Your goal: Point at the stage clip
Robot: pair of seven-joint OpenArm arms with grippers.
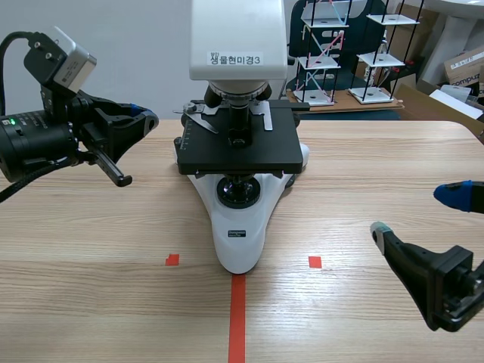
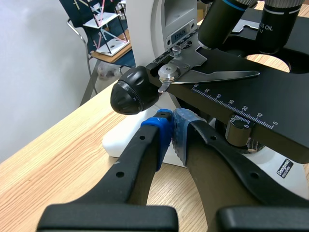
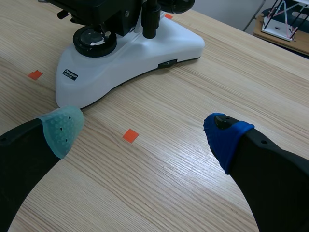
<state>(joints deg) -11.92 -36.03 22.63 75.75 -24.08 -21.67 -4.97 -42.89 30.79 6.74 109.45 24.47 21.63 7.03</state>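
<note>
A white microscope (image 1: 238, 189) with a black stage (image 1: 238, 144) stands mid-table. Its silver stage clip (image 1: 198, 115) lies on the stage's left rear; in the left wrist view the stage clip (image 2: 212, 73) sits just ahead of and above my fingertips. My left gripper (image 1: 147, 119) hangs raised left of the stage, shut with nothing held; its blue pads (image 2: 173, 130) meet below the black focus knob (image 2: 133, 91). My right gripper (image 1: 423, 212) rests low at the right, open, its pads (image 3: 63, 129) spread over bare wood beside the microscope base (image 3: 125, 63).
Wire shelf models (image 1: 344, 45) stand on a board behind the table, with cardboard boxes (image 1: 465, 72) at the far right. Orange-red tape marks (image 1: 237, 318) run along the near table in front of the microscope.
</note>
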